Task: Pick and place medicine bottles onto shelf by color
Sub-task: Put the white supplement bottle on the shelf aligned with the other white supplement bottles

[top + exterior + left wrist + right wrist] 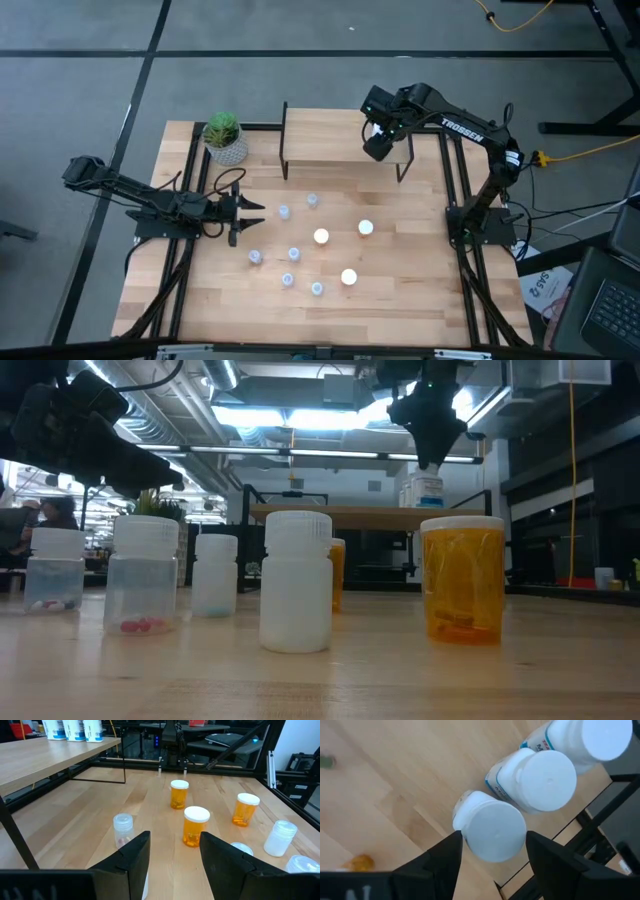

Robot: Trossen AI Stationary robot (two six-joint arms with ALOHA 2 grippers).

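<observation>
Three white bottles (540, 780) stand upright in a row on the right end of the light-wood shelf (330, 148); they also show in the left wrist view (75, 730). My right gripper (495, 862) is open just above the nearest of them (492, 832), one finger on each side of its cap. In the low view this gripper (430, 458) hangs over that bottle (425, 490). Three orange bottles (321, 237) and several small clear ones (294, 254) stand on the tabletop. My left gripper (250, 210) is open and empty at the table's left, pointing at them.
A green plant in a white pot (225, 138) stands at the far left, beside the shelf. The shelf's black legs (284, 160) stand on the table's far part. Black frame rails (455, 230) run along both table sides. Bare wood lies at the table's near edge.
</observation>
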